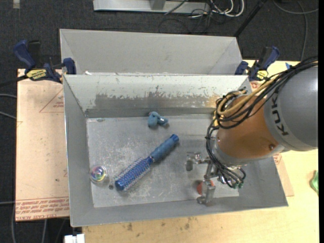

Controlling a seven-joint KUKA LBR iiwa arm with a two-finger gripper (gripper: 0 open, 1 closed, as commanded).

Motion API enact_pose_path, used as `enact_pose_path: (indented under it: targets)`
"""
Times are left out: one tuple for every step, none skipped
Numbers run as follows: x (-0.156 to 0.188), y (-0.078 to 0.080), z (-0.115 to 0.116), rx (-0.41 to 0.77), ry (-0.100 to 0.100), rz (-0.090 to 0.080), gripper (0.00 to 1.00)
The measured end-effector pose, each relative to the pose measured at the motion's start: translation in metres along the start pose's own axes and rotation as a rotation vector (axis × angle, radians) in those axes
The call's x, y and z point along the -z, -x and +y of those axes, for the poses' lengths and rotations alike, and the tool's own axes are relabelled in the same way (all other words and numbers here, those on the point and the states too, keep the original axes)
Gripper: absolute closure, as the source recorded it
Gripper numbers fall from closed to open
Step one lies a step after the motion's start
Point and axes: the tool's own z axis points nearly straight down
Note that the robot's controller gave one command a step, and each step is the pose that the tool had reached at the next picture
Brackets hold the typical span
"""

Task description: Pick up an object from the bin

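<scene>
Small red thing point(200, 187) at claw point(203, 180), bin's point(77, 151) front right; claw's state indiscernible.

Red thing point(199, 187) perhaps part-hidden, kind unclear

The grey arm point(298, 110) reaches in from the right. Its orange-covered wrist point(243, 138), looped with black cables point(235, 105), points the pincer point(205, 189) downward at the near right.
</scene>
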Motion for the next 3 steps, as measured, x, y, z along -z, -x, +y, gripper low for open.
enact_pose_path:
  targets:
    - [0.004, 0.002, -0.025, 0.739, -0.001, 0.002, 0.0]
    - [-0.029, -0.001, -0.01, 0.927, -0.004, -0.004, 0.0]
    - [-0.03, -0.005, -0.024, 1.016, -0.002, -0.001, 0.0]
